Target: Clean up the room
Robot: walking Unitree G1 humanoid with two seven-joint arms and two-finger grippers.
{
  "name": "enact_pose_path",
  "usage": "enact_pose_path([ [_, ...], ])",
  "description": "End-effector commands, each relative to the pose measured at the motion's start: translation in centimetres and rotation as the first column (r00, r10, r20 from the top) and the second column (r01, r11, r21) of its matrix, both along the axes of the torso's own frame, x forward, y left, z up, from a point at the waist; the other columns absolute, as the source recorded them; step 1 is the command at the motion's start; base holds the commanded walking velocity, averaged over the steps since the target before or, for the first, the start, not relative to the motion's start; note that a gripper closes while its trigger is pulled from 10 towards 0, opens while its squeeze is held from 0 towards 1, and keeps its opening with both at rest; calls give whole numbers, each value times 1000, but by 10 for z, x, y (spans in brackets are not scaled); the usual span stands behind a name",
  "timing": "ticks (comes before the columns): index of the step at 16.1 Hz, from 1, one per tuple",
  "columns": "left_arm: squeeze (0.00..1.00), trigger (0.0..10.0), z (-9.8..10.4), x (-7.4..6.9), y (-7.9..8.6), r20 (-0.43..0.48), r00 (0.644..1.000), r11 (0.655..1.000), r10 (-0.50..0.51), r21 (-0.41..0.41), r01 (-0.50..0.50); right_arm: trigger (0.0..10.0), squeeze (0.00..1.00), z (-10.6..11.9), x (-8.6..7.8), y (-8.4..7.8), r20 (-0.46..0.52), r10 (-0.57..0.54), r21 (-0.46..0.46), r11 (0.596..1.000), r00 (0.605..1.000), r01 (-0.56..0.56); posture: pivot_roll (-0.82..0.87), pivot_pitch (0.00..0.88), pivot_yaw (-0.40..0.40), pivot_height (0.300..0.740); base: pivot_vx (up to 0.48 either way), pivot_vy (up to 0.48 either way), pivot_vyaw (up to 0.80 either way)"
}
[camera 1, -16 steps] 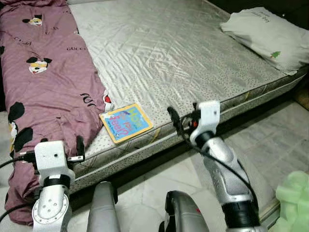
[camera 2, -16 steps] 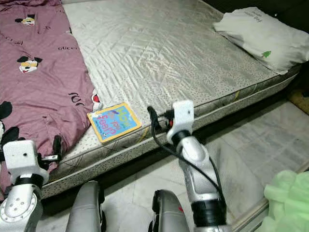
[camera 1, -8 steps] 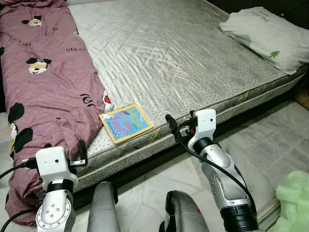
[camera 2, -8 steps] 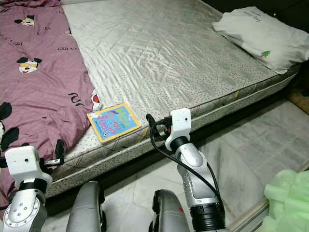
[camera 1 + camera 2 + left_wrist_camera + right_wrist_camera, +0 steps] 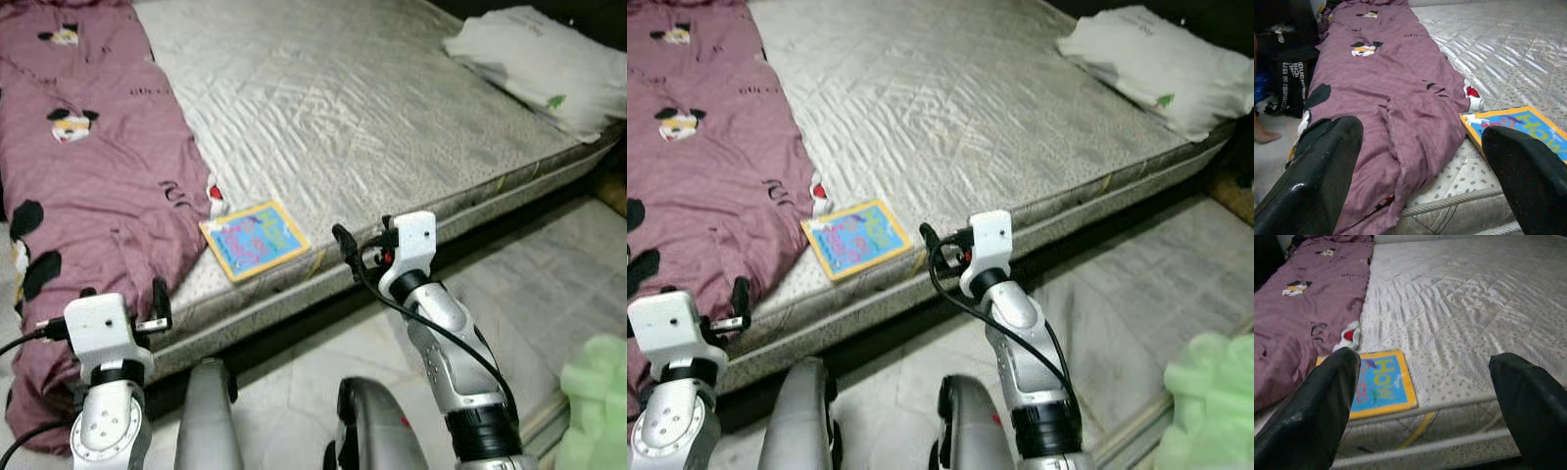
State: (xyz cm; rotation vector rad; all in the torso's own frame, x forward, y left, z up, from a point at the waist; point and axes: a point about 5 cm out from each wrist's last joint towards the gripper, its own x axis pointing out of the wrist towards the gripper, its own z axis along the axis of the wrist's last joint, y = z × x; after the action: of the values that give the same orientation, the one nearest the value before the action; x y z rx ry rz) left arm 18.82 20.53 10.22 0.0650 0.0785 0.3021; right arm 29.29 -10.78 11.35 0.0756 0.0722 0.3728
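Two grippers wait with fingers spread wide, empty: the right gripper (image 5: 361, 257) at frame centre faces the children's book (image 5: 254, 239) near the mattress (image 5: 372, 117) edge, the left gripper (image 5: 147, 311) lower left beside the purple blanket (image 5: 93, 196).

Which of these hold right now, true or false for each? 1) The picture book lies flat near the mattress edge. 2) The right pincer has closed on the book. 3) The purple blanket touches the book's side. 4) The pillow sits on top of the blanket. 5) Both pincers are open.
1) True: the book lies flat near the mattress edge.
2) False: the right pincer is open, short of the book.
3) True: the blanket meets the book's side.
4) False: the pillow lies at the mattress's far right corner, apart from the blanket.
5) True: the left pincer is open too.
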Motion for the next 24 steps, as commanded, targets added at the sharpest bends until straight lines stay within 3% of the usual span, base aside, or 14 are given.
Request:
enact_pose_path([
  [1,0,10000,1,-1,4,-1,1000,999,31,8,-31,10000,0,-2,1,-2,-21,-5,2,1000,1000,5,25,69,-71,565,0,0,0],
  [7,0,10000,4,1,10,17,997,997,72,7,-72,10000,0,-2,5,-1,-29,0,-2,1000,1000,0,29,66,-75,565,0,0,0],
  [15,0,10000,3,4,9,15,998,998,68,9,-68,10000,0,-3,7,1,-30,11,-9,1000,999,-11,27,62,-75,565,0,0,503],
  [24,0,10000,4,6,8,22,998,999,51,7,-51,10000,0,-4,8,1,-45,7,1,1000,999,-7,25,64,-71,565,101,0,0],
])
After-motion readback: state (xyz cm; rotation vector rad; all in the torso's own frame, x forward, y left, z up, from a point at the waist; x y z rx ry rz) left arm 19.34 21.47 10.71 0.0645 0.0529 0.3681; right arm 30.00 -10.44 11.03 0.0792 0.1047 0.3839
